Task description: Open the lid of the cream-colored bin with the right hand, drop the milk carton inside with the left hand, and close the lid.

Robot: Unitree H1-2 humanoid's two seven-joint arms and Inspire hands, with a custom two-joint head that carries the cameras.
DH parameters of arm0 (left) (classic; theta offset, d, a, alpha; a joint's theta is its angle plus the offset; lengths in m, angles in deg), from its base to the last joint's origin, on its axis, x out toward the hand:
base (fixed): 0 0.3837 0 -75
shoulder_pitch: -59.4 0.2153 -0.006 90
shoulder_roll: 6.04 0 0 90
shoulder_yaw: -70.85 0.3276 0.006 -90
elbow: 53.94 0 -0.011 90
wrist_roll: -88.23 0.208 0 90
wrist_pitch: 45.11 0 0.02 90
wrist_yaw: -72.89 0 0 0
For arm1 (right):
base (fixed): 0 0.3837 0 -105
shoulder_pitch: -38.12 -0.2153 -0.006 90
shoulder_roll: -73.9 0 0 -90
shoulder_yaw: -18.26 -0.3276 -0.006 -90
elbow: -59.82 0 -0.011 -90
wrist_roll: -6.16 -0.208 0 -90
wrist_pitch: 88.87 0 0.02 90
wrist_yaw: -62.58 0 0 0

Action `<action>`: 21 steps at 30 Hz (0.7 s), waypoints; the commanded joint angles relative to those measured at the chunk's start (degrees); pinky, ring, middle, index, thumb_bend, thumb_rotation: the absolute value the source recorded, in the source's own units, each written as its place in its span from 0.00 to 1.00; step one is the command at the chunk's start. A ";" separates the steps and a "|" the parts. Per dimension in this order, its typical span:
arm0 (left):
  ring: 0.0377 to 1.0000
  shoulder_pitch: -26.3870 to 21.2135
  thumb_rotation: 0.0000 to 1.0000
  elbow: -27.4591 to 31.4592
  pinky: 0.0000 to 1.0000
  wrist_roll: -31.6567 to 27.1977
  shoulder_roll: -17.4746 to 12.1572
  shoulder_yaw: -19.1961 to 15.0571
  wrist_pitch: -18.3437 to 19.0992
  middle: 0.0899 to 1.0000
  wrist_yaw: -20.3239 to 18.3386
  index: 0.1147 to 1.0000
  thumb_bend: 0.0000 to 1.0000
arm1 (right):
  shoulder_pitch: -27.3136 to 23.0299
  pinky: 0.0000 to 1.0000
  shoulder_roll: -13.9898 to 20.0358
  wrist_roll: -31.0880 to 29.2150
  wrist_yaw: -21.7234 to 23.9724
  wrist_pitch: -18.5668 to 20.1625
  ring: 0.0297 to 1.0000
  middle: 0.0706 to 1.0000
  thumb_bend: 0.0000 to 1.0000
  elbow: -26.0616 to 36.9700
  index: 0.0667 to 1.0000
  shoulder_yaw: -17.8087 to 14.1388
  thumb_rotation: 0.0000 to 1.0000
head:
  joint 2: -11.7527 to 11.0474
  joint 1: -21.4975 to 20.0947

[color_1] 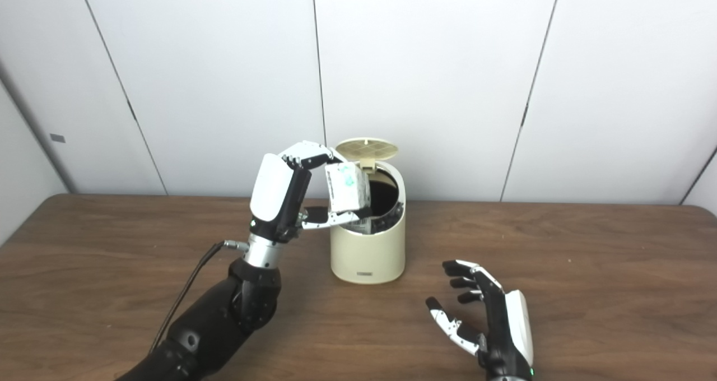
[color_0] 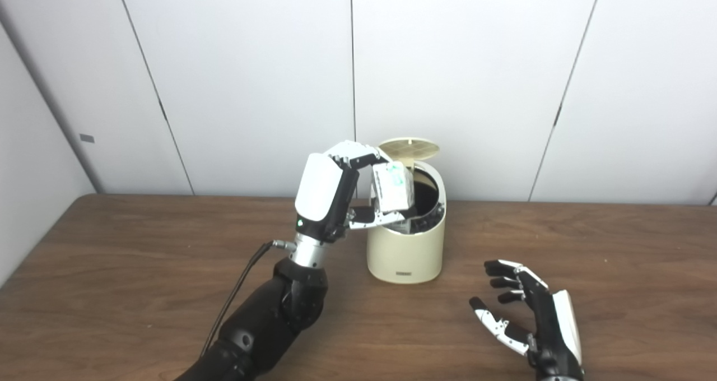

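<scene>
The cream-colored bin (color_0: 404, 252) stands on the brown table, a little back from the middle. Its lid (color_0: 409, 147) is tipped up at the back and the dark opening shows. My left hand (color_0: 330, 193) is raised at the bin's left rim and is shut on the white milk carton (color_0: 392, 186), holding it over the left part of the opening. My right hand (color_0: 529, 314) is open and empty, low over the table to the right and in front of the bin. The same scene shows in the right eye view, with the carton (color_1: 347, 187) above the bin (color_1: 368, 252).
The wooden table (color_0: 140, 258) runs across the whole view, with its back edge against white wall panels. A black cable (color_0: 235, 291) hangs from my left wrist.
</scene>
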 commanded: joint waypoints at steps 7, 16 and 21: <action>0.49 -4.91 0.00 -4.08 0.63 1.14 -1.37 2.27 -0.67 0.40 2.58 0.40 0.50 | 0.98 0.53 -1.73 0.48 -1.66 -2.54 0.64 0.66 0.29 -2.83 0.64 1.30 0.03 | 0.12 -0.48; 0.48 -5.09 0.00 -8.11 0.60 1.98 -1.80 3.31 -0.67 0.41 1.69 0.42 0.50 | 1.00 0.53 -1.85 0.79 -1.67 -1.73 0.64 0.66 0.29 -2.40 0.64 1.63 0.03 | 0.50 -0.67; 0.45 -4.93 0.00 -8.75 0.59 2.78 -1.92 3.07 -0.67 0.42 1.36 0.42 0.51 | 1.04 0.51 -1.93 1.12 -1.74 -1.44 0.62 0.64 0.30 -2.21 0.64 1.69 0.05 | 0.71 -0.84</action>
